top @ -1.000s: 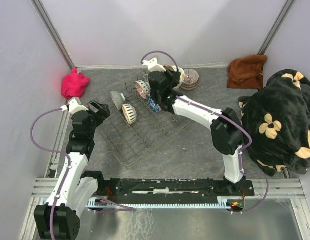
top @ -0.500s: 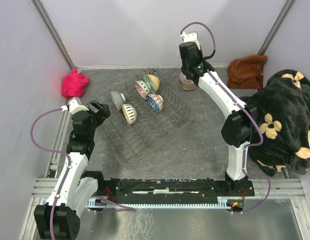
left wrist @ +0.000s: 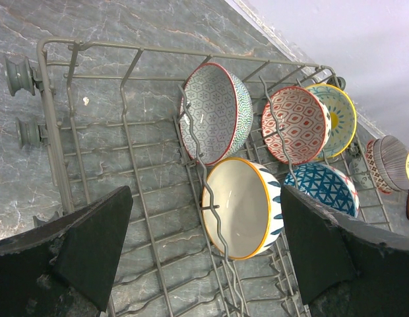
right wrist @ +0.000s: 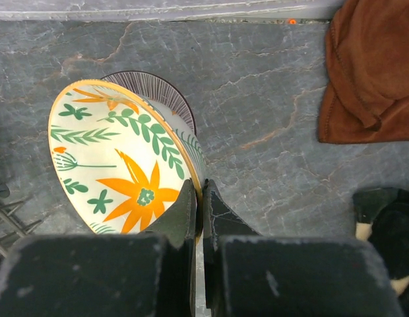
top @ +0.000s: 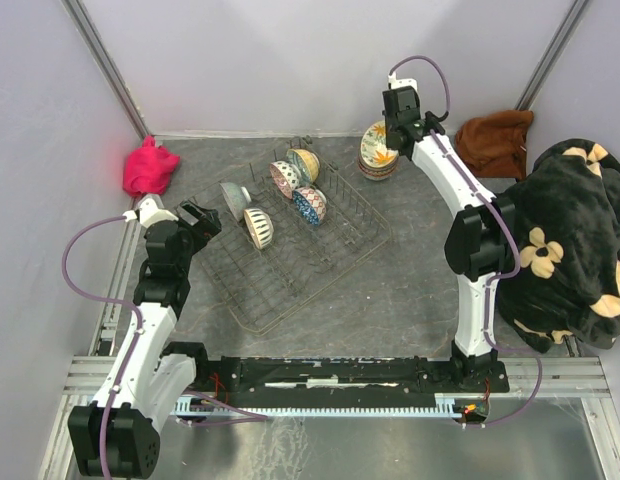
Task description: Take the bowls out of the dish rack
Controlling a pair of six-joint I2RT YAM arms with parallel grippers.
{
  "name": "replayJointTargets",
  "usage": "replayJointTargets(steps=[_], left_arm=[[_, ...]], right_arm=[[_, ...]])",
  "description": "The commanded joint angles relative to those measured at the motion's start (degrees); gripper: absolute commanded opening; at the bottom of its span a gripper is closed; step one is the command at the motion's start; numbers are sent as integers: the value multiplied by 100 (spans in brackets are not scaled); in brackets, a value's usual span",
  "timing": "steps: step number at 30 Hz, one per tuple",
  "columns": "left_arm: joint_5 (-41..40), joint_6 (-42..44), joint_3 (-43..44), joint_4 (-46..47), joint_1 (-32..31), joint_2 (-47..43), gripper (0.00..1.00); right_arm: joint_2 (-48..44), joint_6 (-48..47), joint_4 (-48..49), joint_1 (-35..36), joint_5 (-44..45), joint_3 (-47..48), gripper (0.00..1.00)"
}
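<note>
Half a striped bowl [right wrist: 163, 94] seems hidden beneath the floral bowl [right wrist: 115, 155].

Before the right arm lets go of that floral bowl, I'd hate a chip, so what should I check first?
1. Grip: right gripper shut on floral bowl rim: ok.
2. Aim: floral bowl above striped bowl: ok.
3. Level: floral bowl tilted: not ok.
4. Contact: floral bowl resting on striped bowl: cannot tell.
5. Surroundings: brown cloth apart from both: ok.
6. Other arm: left gripper open over dish rack: ok.

Right end effector [right wrist: 199, 195] pinched, arm outstretched — left end effector [left wrist: 204, 241] agape.
</note>
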Motion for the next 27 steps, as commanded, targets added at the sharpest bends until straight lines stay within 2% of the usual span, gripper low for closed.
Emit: replayJointTargets(steps=[1,9,27], left_arm=[[-46,-166,3,285,-15,19,99],[-33,-170,2,294,-11,33,99],[-51,-170,9,336,-11,80,99]], right_arm=[[31,405,211,-178,-471,432,1],[313,781,236,-455,-965,582,1],[1026,1391,178,-637,-1451,1193,1]])
